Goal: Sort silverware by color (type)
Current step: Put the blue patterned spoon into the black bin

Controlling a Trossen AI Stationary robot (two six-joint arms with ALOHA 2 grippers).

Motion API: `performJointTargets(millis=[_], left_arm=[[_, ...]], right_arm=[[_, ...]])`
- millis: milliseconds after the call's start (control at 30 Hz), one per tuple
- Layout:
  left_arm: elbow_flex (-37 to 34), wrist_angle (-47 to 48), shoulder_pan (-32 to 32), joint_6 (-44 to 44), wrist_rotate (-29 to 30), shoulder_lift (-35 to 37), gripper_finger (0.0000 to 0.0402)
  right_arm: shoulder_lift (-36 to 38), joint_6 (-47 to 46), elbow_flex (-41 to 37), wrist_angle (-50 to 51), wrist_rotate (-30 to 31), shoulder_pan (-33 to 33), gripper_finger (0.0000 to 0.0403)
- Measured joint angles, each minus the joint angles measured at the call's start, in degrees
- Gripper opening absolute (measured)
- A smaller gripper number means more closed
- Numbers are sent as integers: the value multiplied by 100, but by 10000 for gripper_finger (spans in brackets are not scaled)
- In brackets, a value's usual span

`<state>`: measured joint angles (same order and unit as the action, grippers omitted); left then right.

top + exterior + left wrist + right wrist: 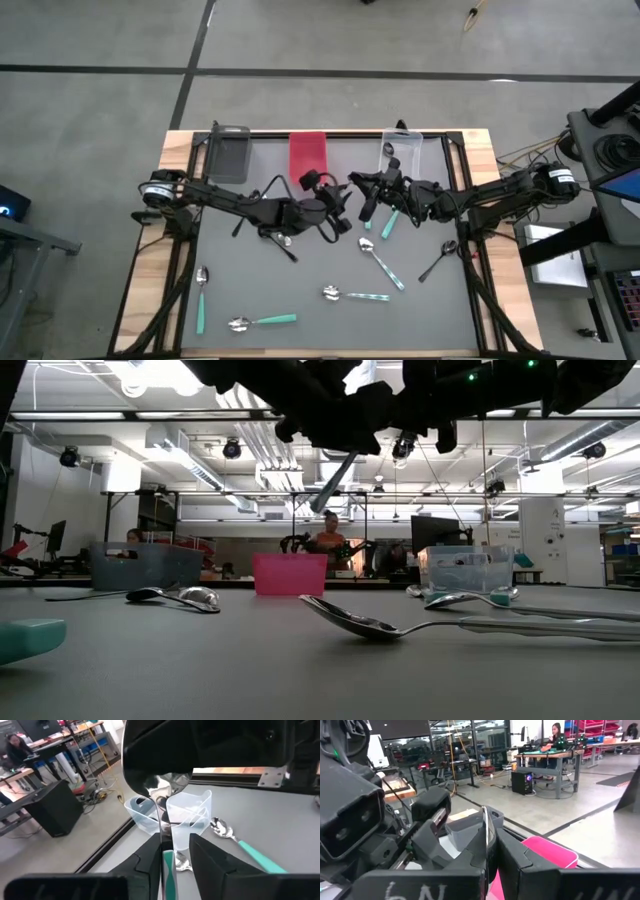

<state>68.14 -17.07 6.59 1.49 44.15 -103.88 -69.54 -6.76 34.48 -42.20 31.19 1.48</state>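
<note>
We see a matt dark grey table mat (300,300) framed at nine and three o'clock by pale bare wood (150,270). On it lie glossy polished-metal spoons with smooth teal plastic handles (262,321). At twelve o'clock stand a translucent clear plastic bin (403,150), a smooth pink plastic bin (309,151) and a dull grey plastic bin (229,152).

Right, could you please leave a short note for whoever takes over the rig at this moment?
Right gripper: shut on a teal-handled spoon, above mid-table.
Left gripper: open, fingers either side of that spoon's handle; looks like a handover.
Loose on the table: other teal-handled spoons, a patterned-handled spoon, a black spoon.
Done: clear bin holds something.
Left: most of the sorting.
</note>
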Motion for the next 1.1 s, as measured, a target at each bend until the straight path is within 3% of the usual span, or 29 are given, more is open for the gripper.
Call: performJointTargets(millis=[200,367,667,1100], left_arm=[[278,785,25,-301,331,4,70],[388,953,26,-454,352,4,13],[439,1092,33,-722,337,7,8],[439,1449,-18,-1132,-151,75,8]], right_arm=[[0,10,0,14,55,-2,13],[0,14,0,9,78,-2,13],[4,29,0,33,42,-2,18],[11,-10,0,118,36,-2,134]])
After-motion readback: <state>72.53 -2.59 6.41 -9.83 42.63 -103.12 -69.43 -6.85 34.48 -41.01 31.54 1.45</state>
